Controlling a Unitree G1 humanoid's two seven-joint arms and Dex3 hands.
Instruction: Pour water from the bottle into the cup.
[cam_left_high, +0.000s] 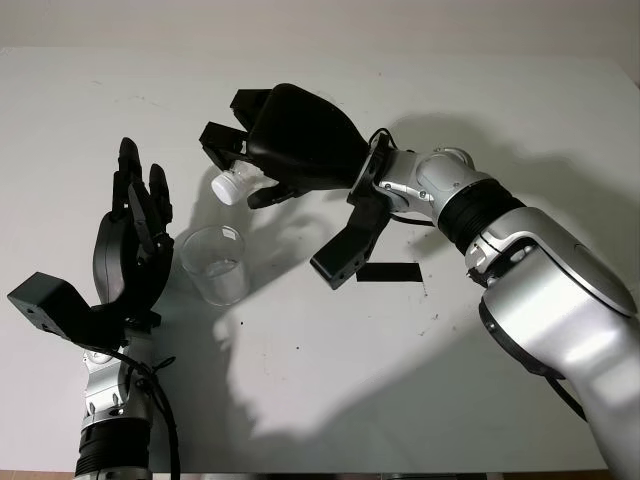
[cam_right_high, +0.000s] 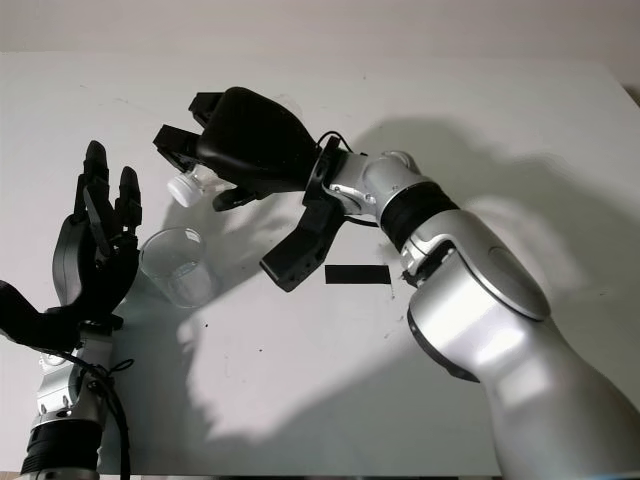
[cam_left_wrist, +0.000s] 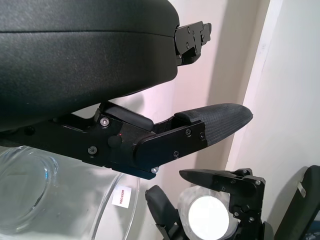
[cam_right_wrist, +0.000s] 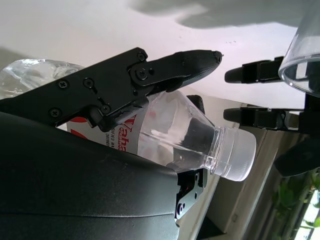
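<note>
On the white table (cam_left_high: 420, 400), seen from the left eye, a clear plastic cup (cam_left_high: 214, 263) stands upright and serves as the landmark. Just to the cup's left the left hand (cam_left_high: 135, 235) is raised with its palm toward the cup, holding nothing, its fingers pointing away from the robot and not touching the cup. Above and slightly behind the cup, the right hand (cam_left_high: 285, 140) grips a clear bottle (cam_left_high: 240, 183), tipped on its side so that its white cap (cam_left_high: 226, 188) points toward the cup's far rim; the cap is on. A strip of black tape (cam_left_high: 388, 272) lies on the table to the right of the cup, well apart from it. From the right eye the same layout holds: the bottle's cap (cam_right_high: 181, 188) hangs above the cup (cam_right_high: 180, 265), and the left hand (cam_right_high: 95, 240) stands just beside it. From the left wrist, the cup's clear wall (cam_left_wrist: 55, 200) sits close under the hand's black shell, and past the cup the bottle's round white cap (cam_left_wrist: 207, 215) faces the camera between the right hand's fingers (cam_left_wrist: 225, 180). From the right wrist, black fingers (cam_right_wrist: 150, 75) clamp across the bottle (cam_right_wrist: 165, 135), whose label shows red lettering, and the cup's rim (cam_right_wrist: 300, 55) lies beyond the capped neck.
</note>
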